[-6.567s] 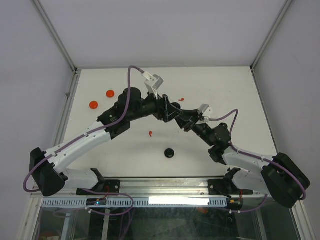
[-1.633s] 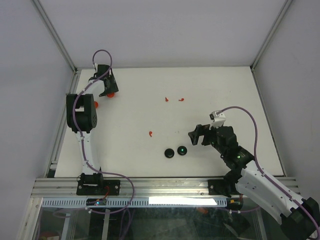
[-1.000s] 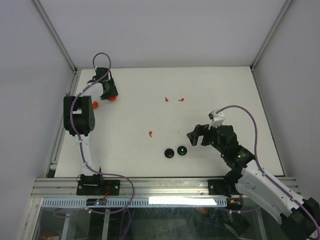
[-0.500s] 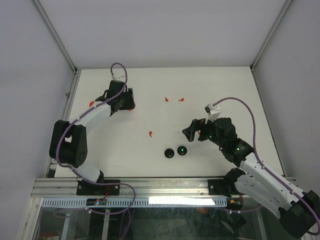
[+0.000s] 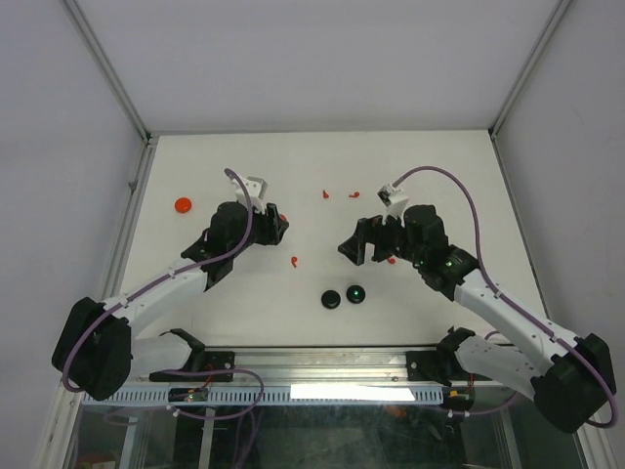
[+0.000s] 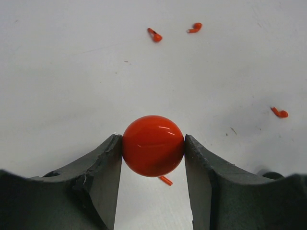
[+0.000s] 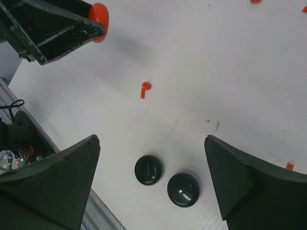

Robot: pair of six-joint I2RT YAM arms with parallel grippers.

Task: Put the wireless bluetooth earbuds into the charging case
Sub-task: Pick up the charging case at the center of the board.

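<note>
Small red comma-shaped earbuds (image 5: 293, 261) lie scattered loose on the white table (image 5: 439, 166).
The left gripper (image 6: 152, 143) is closed partway, pinching a glossy round red disc (image 6: 153, 149) between both fingers. The right gripper (image 7: 151, 139) hangs spread wide and empty over two round black discs (image 7: 148, 170), near one earbud.

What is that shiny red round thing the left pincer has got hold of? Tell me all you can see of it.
The red disc is smooth, glossy and round, plastic by its look, with bright glints. From the right wrist it looks flatter, partly hidden. The left pincer grips its rim, dark fingers pressing either side. It seems held clear of the white table, left of the middle; nothing else touches it.
</note>
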